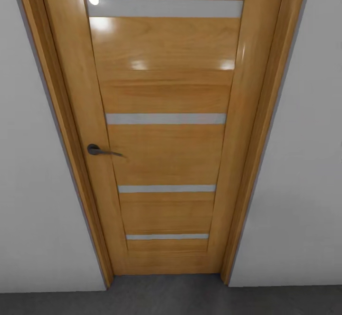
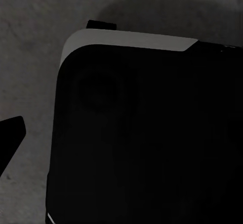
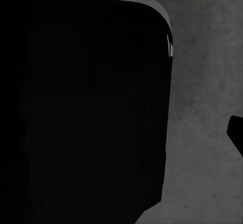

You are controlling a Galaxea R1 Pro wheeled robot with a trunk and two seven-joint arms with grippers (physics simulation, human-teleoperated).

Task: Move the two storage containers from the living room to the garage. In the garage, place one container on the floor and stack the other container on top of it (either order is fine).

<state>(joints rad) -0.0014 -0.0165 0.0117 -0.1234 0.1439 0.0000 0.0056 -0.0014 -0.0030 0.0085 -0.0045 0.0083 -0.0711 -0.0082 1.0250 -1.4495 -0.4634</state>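
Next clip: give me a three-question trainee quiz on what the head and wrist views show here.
1. True or false: the wooden door stands shut.
2. How many frosted strips cross the door? A) two B) four C) six
3. Fill in: the dark handle sits on the door's ____ side in the head view.

Key: 1 true. 2 B. 3 left. The wrist views show dark grey floor beside the robot's black base.

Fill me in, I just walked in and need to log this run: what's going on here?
Nothing is being handled right now. The head camera faces a closed wooden door with frosted strips and a dark lever handle, set in a pale wall above a dark grey floor. Both wrist cameras look down at the robot's own dark base over that floor.
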